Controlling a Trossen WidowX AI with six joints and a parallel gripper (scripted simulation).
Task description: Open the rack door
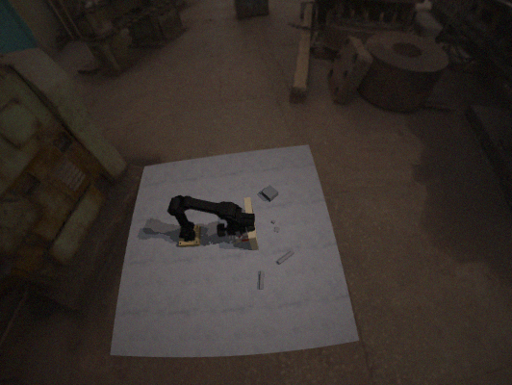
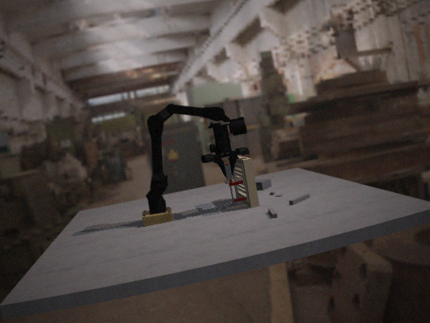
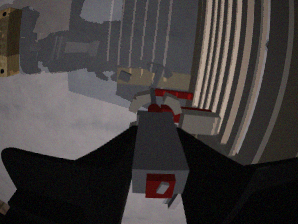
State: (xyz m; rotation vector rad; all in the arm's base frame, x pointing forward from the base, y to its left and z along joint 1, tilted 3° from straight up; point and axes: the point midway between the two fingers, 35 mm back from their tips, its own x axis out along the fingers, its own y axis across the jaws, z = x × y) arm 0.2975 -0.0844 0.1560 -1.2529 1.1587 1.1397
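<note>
Handle [image 2: 228, 171] [image 3: 160, 140] sits pinched in the hand [image 1: 239, 235] [image 2: 229, 176] [image 3: 156, 132]. If the hand pulls sideways before the lock lets go, the handle might slip out or stick.

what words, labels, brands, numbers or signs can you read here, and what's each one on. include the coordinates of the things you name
No text can be read in any view.
Dark cabinet behind the arm [image 2: 183, 157]: a yellow mark and faint reddish marks, too blurred to read.
Robot arm [image 1: 207, 204] [image 2: 157, 157]: no lettering to be made out.
</note>
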